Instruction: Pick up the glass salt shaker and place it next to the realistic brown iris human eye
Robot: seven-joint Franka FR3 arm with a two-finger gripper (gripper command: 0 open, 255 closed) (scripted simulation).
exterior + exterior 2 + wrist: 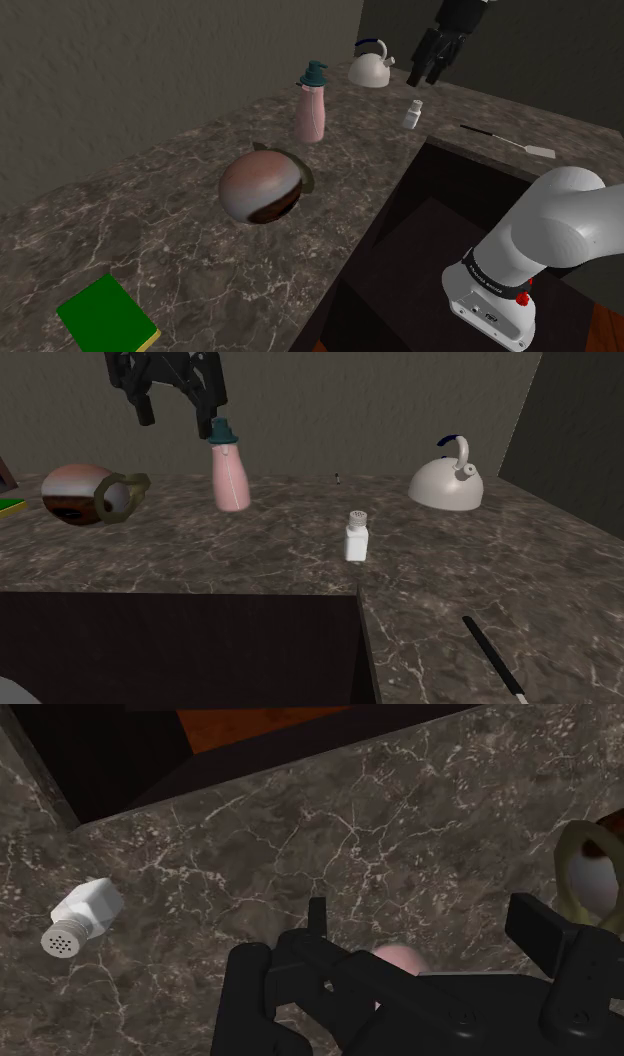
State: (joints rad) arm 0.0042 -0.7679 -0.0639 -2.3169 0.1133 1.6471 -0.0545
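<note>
The gripper (428,919) is hanging high over the counter (250,557), its 2 fingers (540,929) standing wide apart, holding nothing. The shaker (357,536) is standing upright near the sink (180,652) corner, between bottle (230,477) and kettle (445,484), well apart from the eye (85,494)

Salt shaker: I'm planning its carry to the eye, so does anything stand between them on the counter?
Yes: the pink bottle stands upright between the salt shaker and the eye, just off the straight line. Carrying the shaker above or around it looks safer.
</note>
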